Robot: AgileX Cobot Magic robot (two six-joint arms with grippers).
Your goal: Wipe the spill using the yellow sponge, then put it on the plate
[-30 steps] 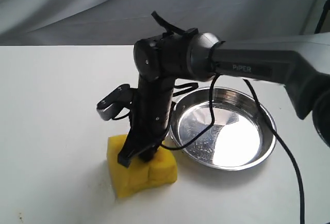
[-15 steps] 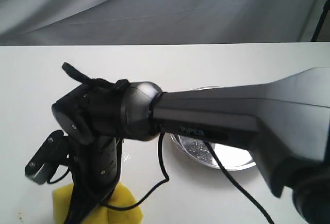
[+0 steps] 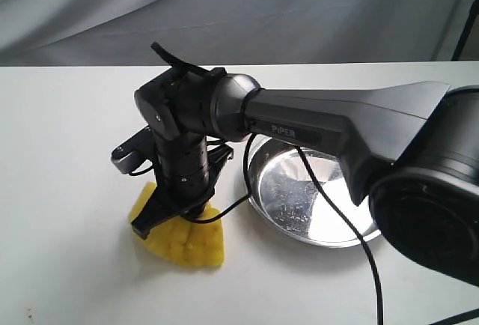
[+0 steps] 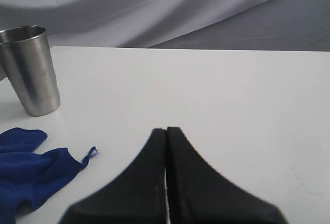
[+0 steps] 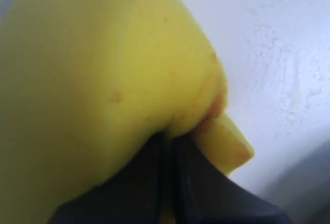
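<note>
The yellow sponge point(image 3: 187, 243) lay on the white desk, just left of the plate point(image 3: 329, 243) and apart from it. It was bright yellow foam, buckled into a fold, with its top pinched in the closed jaws of the right gripper point(image 5: 167, 146) and its lower edge on the desk. Close up, faint orange-brown staining showed along the crease. The plate was a round, shallow, shiny steel dish with a raised rim, sitting flat on the desk, its reflective bottom bare.
</note>
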